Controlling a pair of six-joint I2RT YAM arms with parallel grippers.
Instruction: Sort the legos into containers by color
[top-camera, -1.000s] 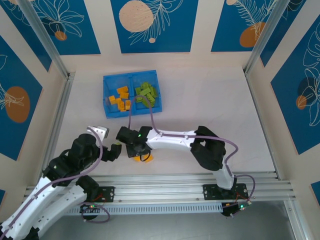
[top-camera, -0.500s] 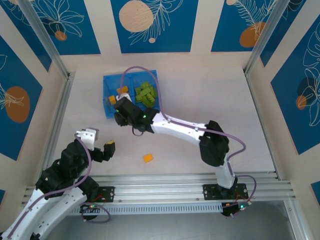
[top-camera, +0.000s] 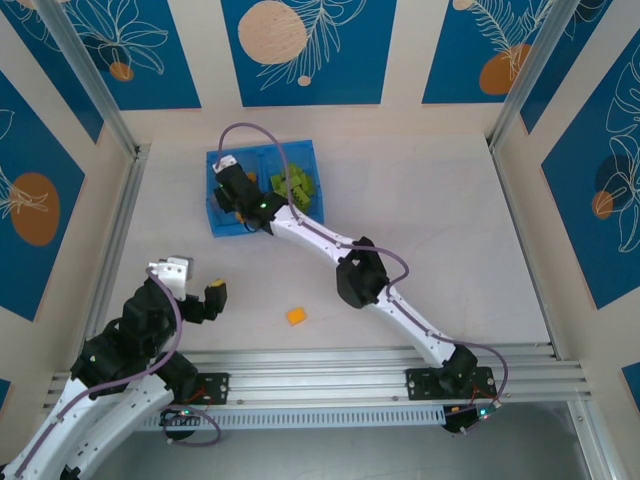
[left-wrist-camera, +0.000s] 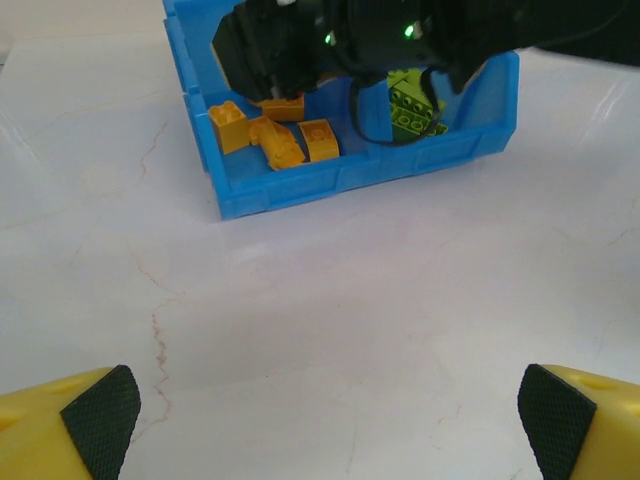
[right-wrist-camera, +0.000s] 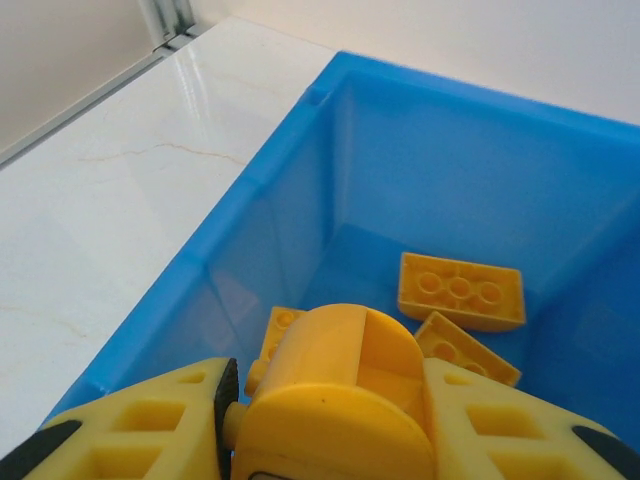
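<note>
Over the tray's (right-wrist-camera: 400, 150) left compartment, the right gripper (right-wrist-camera: 325, 440) pinches an orange brick (right-wrist-camera: 340, 380) above more orange bricks (right-wrist-camera: 460, 290). Green bricks (top-camera: 293, 185) lie in the right compartment. A loose brick (top-camera: 296, 316) lies on the table (top-camera: 430, 200), near the wide-spread left gripper (left-wrist-camera: 325, 430).

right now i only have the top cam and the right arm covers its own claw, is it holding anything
Observer: yes. In the right wrist view the right claw is shut on an orange brick with a rounded top.
Operator: which side is it over
Observer: it hangs at the left wall of the blue tray, over the compartment where flat orange bricks lie. That view shows no green ones in it.
Operator: and the other arm
Observer: the left wrist view shows the left claw wide open and holding nothing, facing the tray from a distance.
</note>
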